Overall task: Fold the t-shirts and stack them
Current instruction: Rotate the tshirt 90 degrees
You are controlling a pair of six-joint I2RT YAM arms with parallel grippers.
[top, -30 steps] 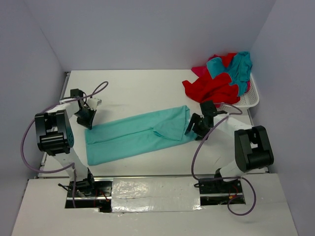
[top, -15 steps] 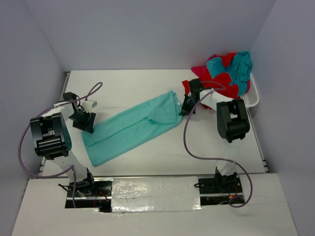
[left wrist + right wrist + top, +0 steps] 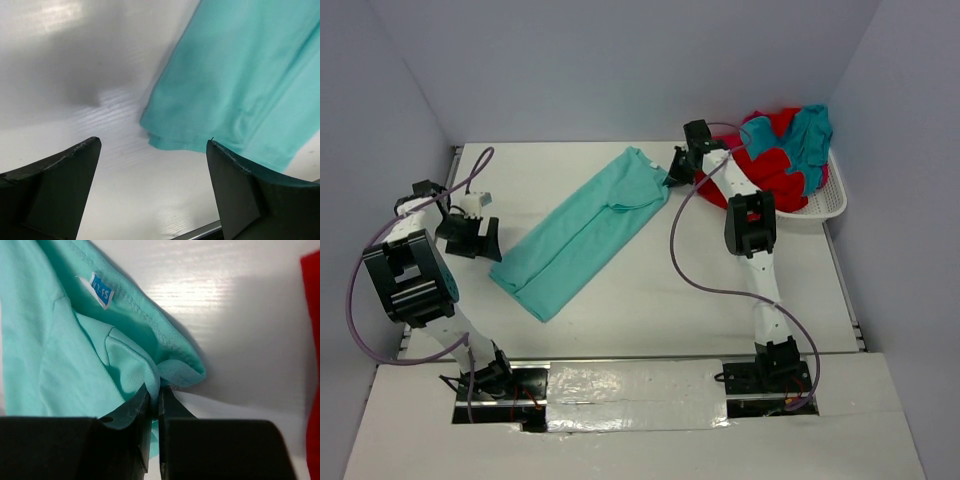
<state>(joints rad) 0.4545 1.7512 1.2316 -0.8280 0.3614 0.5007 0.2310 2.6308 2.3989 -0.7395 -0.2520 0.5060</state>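
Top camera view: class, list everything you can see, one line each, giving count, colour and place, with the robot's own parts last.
table: one, white, under everything
folded t-shirt: one, teal, lying slantwise mid-table
basket: one, white mesh, far right edge
t-shirt heap: several, red, teal, some pink, in and over the basket
cables: two, purple, one looping by each arm
left gripper: one, black, open, by the shirt's near end
right gripper: one, black, shut on the shirt's far end

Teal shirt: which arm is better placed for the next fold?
Likely right: the right gripper is shut on the teal shirt near its collar, while the left gripper stands open beside the hem, holding nothing.
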